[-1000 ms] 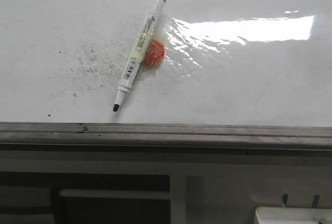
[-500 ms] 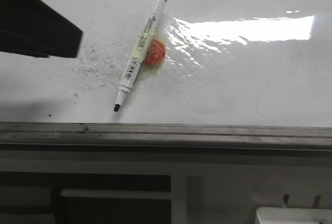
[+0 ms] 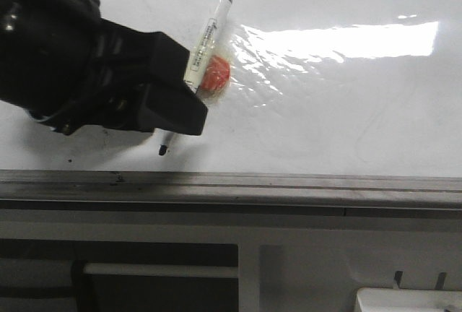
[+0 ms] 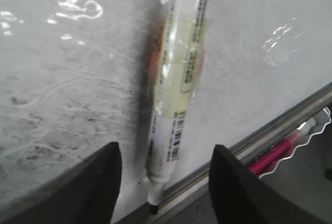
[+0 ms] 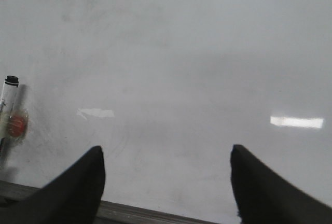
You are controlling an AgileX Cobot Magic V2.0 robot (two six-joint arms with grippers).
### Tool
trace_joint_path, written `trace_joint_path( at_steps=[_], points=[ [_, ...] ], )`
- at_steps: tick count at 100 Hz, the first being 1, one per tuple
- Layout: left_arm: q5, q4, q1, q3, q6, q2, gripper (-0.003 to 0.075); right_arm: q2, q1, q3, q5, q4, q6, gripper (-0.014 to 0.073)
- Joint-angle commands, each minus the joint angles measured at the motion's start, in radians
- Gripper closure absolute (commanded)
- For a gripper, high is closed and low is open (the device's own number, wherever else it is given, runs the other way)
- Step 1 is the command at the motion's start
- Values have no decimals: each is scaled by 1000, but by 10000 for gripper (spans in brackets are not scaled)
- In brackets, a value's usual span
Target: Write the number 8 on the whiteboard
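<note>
While the large glossy white whiteboard (image 3: 346, 117) with its grey metal edge rail (image 3: 289, 185) carries only glare and grey smudges, no number 8 is on it yet. On its near-left part lies a white marker pen with a barcode label (image 4: 176, 105), taped over an orange-red round blob (image 3: 215, 75), long axis tilted, black tip (image 3: 162, 150) toward the rail. Over it hovers the black left gripper (image 4: 163, 182), fingers spread, straddling the barrel across its length, apparently not touching. Well to the side, the black right gripper (image 5: 166, 182) hangs spread and empty, so I judge the left arm better placed to grasp.
</note>
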Motion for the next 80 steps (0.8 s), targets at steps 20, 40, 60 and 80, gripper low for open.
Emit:
trace_joint_path(
  at_steps=[20, 40, 60, 80],
  points=[
    [-45, -14, -3, -57, 0, 22, 647, 22, 1, -33, -104, 17, -11, 145],
    [168, 30, -3, -57, 34, -58, 741, 36, 49, -52, -45, 310, -399, 200],
    [443, 10, -3, 11, 307, -224, 741, 156, 140, -77, 45, 762, -825, 209],
    [484, -129, -3, 96, 609, -384, 741, 350, 193, -77, 183, 979, -1148, 207]
  ],
)
